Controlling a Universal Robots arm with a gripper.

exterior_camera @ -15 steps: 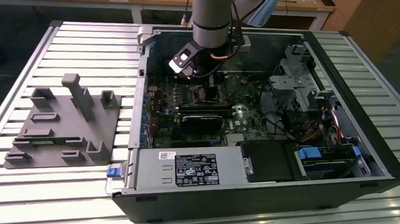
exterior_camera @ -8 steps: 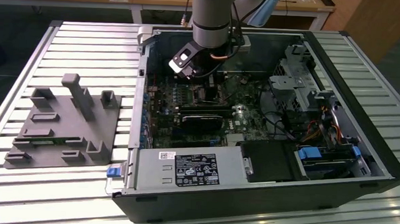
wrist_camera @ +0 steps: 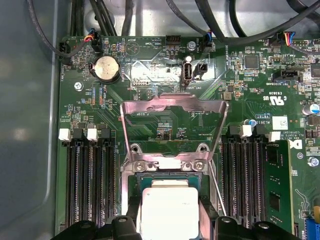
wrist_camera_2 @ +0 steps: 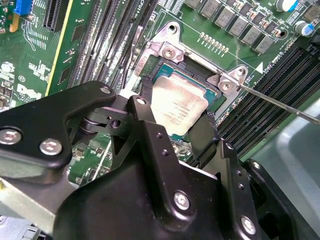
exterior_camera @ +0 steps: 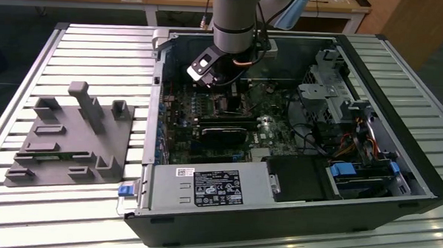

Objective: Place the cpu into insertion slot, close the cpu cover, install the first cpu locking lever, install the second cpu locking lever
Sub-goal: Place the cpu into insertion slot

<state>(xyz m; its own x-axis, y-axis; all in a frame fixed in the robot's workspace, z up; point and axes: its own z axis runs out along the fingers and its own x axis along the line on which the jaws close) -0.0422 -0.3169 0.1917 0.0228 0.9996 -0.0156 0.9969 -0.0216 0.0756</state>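
One gripper (wrist_camera_2: 172, 131) hangs inside the open computer case (exterior_camera: 157, 104). Its two jaws are open at opposite edges of the single cpu (wrist_camera: 169, 210), which lies in the one insertion slot (wrist_camera_2: 161, 74). The one cpu cover (wrist_camera: 172, 102) is swung open. In the exterior view, one grey fixture (exterior_camera: 71, 134) lies at the case's 9 o'clock.

Dull grey metal cpu (wrist_camera: 169, 212); shiny silvery metal cpu cover (wrist_camera: 175, 103); glossy green circuit board (wrist_camera: 250, 100)
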